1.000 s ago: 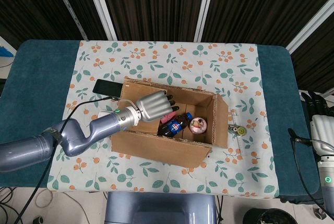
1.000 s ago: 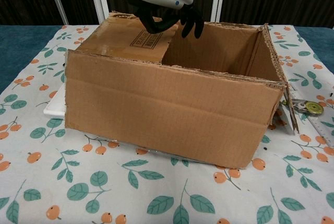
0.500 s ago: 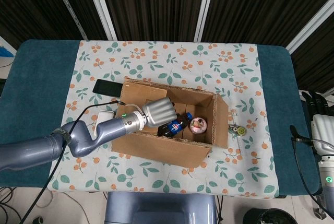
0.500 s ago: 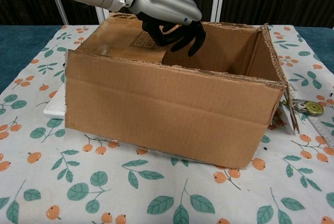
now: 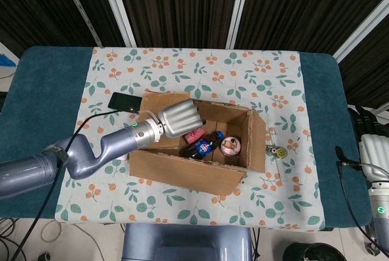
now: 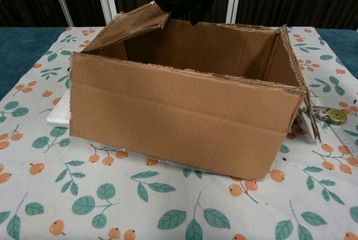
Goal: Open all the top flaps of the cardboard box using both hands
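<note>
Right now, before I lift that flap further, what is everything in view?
brown cardboard box: one, mid-table; left flap half raised
dark soda bottle with blue label: one, inside box
pink item: one, inside box
round pink-and-white item: one, inside box
black phone: one, left of box
small round yellow-and-metal object: one, right of box
floral tablecloth: one, white, orange-and-green print
left hand: silver, at the left flap
right hand: off table, right edge

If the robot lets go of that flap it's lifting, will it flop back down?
Probably a bit. The flap is thin cardboard with ragged edges, only half raised by the left hand, so its crease may spring it back down. It looks light and bendy, likely easy to push outward.
</note>
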Motion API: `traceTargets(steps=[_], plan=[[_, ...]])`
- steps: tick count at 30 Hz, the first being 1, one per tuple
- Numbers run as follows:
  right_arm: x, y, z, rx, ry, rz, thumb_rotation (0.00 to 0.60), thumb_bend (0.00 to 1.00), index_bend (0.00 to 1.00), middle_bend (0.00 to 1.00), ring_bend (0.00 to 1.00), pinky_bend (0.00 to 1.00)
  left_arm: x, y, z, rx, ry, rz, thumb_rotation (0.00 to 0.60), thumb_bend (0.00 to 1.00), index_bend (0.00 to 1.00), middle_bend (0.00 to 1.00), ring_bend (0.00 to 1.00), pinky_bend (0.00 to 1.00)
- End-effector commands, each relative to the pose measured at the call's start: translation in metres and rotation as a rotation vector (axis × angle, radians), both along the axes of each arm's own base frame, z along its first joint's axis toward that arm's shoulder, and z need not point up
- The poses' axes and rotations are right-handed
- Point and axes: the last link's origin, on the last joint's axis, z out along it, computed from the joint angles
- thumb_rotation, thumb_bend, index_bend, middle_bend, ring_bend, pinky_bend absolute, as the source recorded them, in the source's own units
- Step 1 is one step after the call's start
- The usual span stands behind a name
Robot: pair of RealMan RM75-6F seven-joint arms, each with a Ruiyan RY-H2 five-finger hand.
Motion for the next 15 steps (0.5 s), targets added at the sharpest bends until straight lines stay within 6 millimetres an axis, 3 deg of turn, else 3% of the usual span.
traceTargets(steps=[1,9,15], plan=[[0.000,0.000,0.000,0.001,-0.002,0.002,0.600,0.41,0.00,0.00,0.00,0.21,-0.003,-0.001,0.018,0.029,-0.015,-0.006,0.600,0.98,0.44,0.59,0.46,0.53],[0.002,0.001,-0.003,0.011,-0.007,0.009,0.600,0.41,0.00,0.00,0.00,0.21,-0.019,-0.001,0.070,0.123,-0.064,0.014,0.600,0.98,0.45,0.60,0.46,0.53],[0.004,0.001,-0.005,0.022,-0.009,0.011,0.600,0.41,0.00,0.00,0.00,0.21,-0.056,-0.011,0.116,0.203,-0.069,0.071,0.600,0.98,0.45,0.60,0.46,0.53]])
